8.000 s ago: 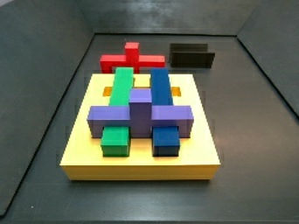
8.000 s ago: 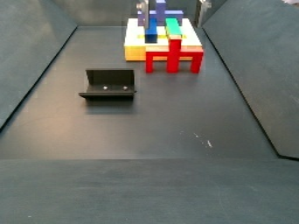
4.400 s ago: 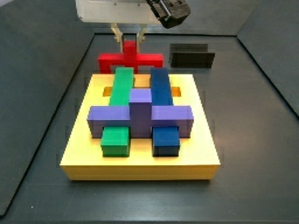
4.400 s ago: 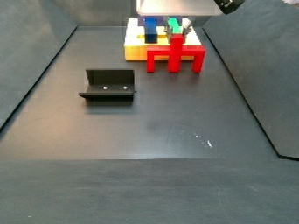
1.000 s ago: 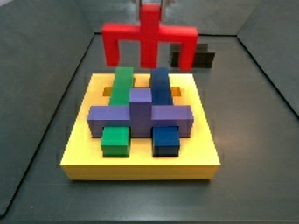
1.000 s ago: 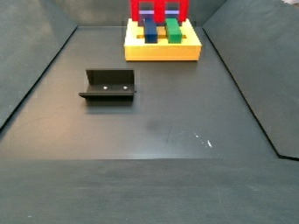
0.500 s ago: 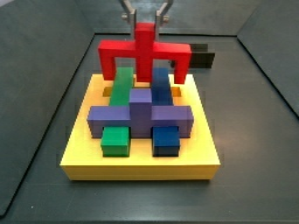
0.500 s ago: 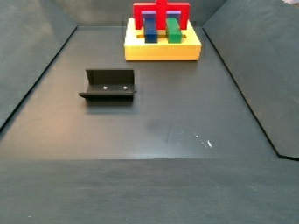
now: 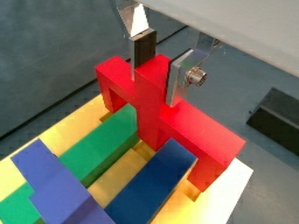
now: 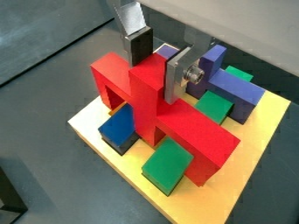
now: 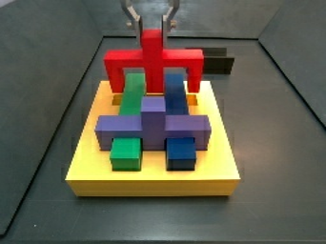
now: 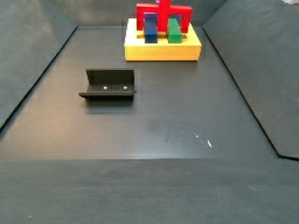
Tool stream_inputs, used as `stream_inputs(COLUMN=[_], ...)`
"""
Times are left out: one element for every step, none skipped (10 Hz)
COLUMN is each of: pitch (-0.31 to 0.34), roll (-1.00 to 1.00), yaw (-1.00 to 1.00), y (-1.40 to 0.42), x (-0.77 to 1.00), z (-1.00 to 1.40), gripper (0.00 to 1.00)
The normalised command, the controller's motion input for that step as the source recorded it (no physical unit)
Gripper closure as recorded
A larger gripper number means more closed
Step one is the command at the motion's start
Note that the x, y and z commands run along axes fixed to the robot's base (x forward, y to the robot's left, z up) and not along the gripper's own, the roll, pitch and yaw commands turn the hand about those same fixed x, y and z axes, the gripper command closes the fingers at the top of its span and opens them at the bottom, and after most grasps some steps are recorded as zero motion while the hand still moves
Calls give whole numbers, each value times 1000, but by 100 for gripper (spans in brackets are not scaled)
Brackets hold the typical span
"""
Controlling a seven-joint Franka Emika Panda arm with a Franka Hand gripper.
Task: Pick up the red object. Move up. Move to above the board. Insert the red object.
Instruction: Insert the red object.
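The red object [image 11: 152, 59] hangs upright in my gripper [image 11: 152, 21], which is shut on its central stem. Its crossbar spans the green block [image 11: 132, 91] and blue block [image 11: 174, 91] at the far end of the yellow board [image 11: 152, 177], one leg down outside each. Both wrist views show the fingers clamping the stem, with the gripper [image 9: 162, 68] and red object [image 9: 176, 122] over the board [image 9: 73, 122], and the gripper [image 10: 158, 68] over the red object [image 10: 163, 118]. I cannot tell whether the legs touch the board. The purple block [image 11: 152, 122] crosses the board's middle.
The dark fixture [image 12: 107, 85] stands on the floor away from the board [image 12: 163, 52], and shows behind the red object in a side view [image 11: 222, 65]. Grey walls close in the floor on the sides and far end.
The gripper has lowered the red object from high above the board's far end down over the green and blue blocks.
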Motion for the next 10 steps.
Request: stream_inputs(pitch=[0,7,26,27,24,26,29,49,90,84], roll=[21,17,0,0,0,0,4,43,116,119], yaw=[0,0,0,0,0,0,0,0,20,0], y=[0,0,0,-60,0,31,69,31,0,0], x=[0,0,29,77,160,11,0,0,0,100], z=[-260,-217,-189,-123,-163,-166,-174,-186,-211,-266], gripper=[100,100,100,100,100,100,100,100,100,100])
